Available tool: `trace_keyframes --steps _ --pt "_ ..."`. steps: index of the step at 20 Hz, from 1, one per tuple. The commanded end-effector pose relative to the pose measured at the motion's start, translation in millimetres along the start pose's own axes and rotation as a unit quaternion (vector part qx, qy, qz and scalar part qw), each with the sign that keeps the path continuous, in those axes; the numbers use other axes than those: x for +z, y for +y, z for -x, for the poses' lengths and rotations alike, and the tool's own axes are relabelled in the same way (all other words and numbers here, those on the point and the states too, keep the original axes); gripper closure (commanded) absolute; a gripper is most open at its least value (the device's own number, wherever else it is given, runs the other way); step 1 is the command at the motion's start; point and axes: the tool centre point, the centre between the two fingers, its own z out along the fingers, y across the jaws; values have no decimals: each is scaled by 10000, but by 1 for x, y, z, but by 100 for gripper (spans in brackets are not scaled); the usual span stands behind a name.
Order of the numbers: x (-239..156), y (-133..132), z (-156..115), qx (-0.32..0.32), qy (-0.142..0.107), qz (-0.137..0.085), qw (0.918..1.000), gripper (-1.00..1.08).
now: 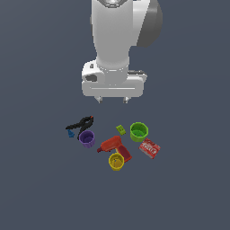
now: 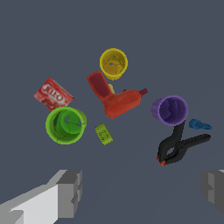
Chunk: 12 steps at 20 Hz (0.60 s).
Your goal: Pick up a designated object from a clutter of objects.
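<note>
Block (image 1: 120, 129) between cup (image 1: 139, 131) and clamp (image 1: 81, 124)

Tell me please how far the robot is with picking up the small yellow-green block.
Nothing looks done yet: the yellow-green block lies on the surface beside the green cup and the red drill. In hand: the gripper hangs above the clutter, open and empty. Left: descend over the block, close on it, lift.

Yellow-green block (image 1: 120, 129) – purple cup (image 1: 87, 138)
</note>
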Motion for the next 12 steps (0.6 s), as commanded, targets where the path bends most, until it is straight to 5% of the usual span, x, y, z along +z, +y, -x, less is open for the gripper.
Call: trace_keyframes --steps 1,12 --pt "0 0 0 0 0 0 10000 -92" --pt "-3 -6 1 -308 -29 84 9995 -92"
